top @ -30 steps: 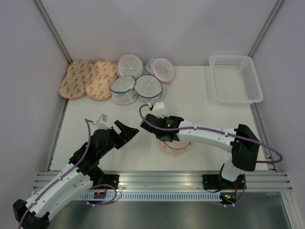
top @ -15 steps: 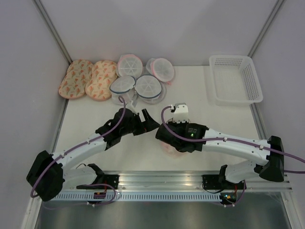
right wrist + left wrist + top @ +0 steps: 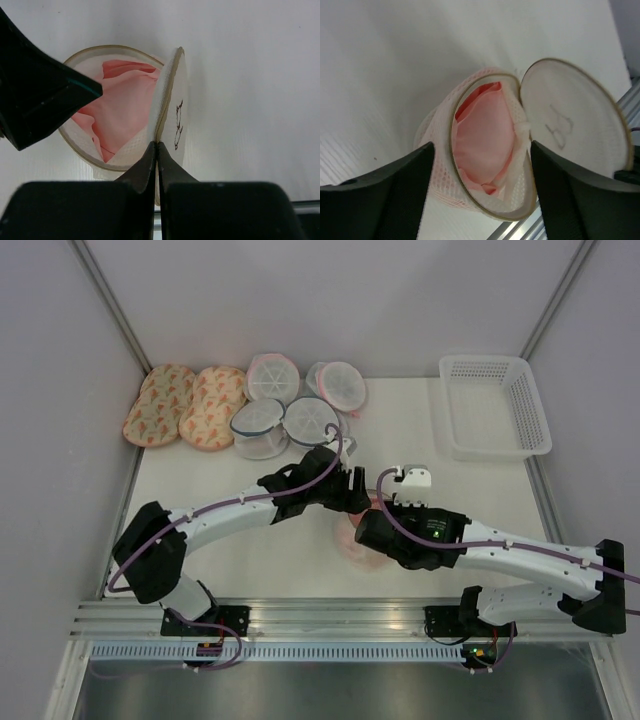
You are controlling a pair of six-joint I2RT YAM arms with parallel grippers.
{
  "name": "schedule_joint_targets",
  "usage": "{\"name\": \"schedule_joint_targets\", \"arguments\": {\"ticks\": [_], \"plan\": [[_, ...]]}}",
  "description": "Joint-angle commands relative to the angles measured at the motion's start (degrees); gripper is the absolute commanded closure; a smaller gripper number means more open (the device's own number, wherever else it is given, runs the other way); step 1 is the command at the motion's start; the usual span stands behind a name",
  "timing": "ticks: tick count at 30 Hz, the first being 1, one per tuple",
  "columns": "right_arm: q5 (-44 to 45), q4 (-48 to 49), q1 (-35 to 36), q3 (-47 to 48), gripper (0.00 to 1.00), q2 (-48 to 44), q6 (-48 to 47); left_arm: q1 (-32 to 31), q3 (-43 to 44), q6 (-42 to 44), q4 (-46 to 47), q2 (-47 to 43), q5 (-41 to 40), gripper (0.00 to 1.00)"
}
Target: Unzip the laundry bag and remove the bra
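the laundry bag (image 3: 439, 175) sits on the white table (image 3: 200, 500) near its front edge, between the two arms and partly hidden under them in the top view. it is unzipped: its round lid (image 3: 570, 115) is swung away from the body and stands on edge, and the black scribble mark (image 3: 555, 131) shows on its face. the bra (image 3: 485, 130) is inside the open pouch, a soft pink bundle filling the ring of the rim, with a fold near the lower edge. the right gripper (image 3: 156, 147) has its fingers pressed together on the lower edge of the lid, holding it up beside the opening. the left gripper (image 3: 481, 146) hangs right above the open mouth with its jaws spread wide, one finger on each side of the pouch in its own view, gripping nothing; whether a fingertip touches the mesh cannot be told. at the back left of the table lie two oval orange-patterned pouches (image 3: 185, 405), and just to their right is a cluster of white round mesh pouches (image 3: 300, 405). a white plastic basket (image 3: 495, 405) stands at the back right corner, well apart from the bag.
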Motion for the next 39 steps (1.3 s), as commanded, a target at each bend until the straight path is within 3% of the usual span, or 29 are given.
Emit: {"name": "schedule_joint_targets", "arguments": {"ticks": [1,4,5,6,7,8,11,12,16,17,18,24,28,30,34,39], "plan": [[2.45,-4.11,0.32,-1.37,1.0,-2.52,5.13,-1.09,2.06,8.17,-8.63,2.64,-3.91,0.29],[3.24,-8.75,0.32,-1.98,1.0,-4.02,10.66,-1.09,1.98,9.24,-10.83,3.09,-6.19,0.56],[4.28,-13.56,0.32,-1.98,1.0,-4.28,12.94,-1.09,1.45,9.32,-11.18,2.74,-6.81,0.79],[4.82,-16.74,0.41,-1.9,1.0,-4.72,19.58,-1.09,1.1,9.41,-11.62,1.78,-7.52,0.92],[5.52,-18.68,0.41,-1.98,1.0,-5.33,18.6,-1.09,0.66,9.33,-11.97,0.99,-8.31,0.98],[5.18,-18.53,0.41,-3.2,1.0,-6.21,19.2,-1.09,-0.47,9.33,-11.89,0.11,-8.4,0.98],[4.91,-18.53,0.32,-4.88,0.86,-8.59,22.19,-1.09,-3.03,8.54,-11.8,-2.88,-8.32,0.98],[5.0,-18.61,0.41,-4.97,0.76,-8.07,22.54,-1.09,-3.82,8.01,-11.62,-4.37,-8.14,0.98],[7.54,-18.53,0.41,-3.66,0.63,-2.89,20.8,-1.61,-8.9,6.52,-10.31,-8.76,-7.08,0.98],[8.68,-18.35,0.41,-2.44,0.57,-2.01,20.27,-1.79,-9.79,6.16,-9.52,-9.65,-6.82,0.98],[10.26,-18.18,0.41,-1.73,0.44,-0.43,19.83,-1.88,-10.85,5.64,-9.08,-10.53,-6.65,0.98],[12.12,-2.29,0.49,0.92,0.13,-1.03,3.84,-2.14,-17.53,3.53,-6.44,-15.02,-5.15,0.98],[13.0,7.63,0.49,0.65,0.1,-4.19,-1.87,-2.32,-21.48,1.77,-4.77,-16.86,-4.97,0.98],[11.69,13.17,0.41,0.13,0.09,-5.86,-9.22,-2.41,-22.71,0.63,-3.45,-18.09,-4.97,0.98],[1.77,33.27,0.49,-1.72,0.1,-6.83,-23.4,-2.41,-24.22,-0.34,-2.92,-19.15,-5.06,0.98],[-12.21,44.13,0.67,-1.98,0.14,-5.61,-30.89,-2.49,-24.39,-1.22,-2.74,-20.03,-5.67,0.98]]}}
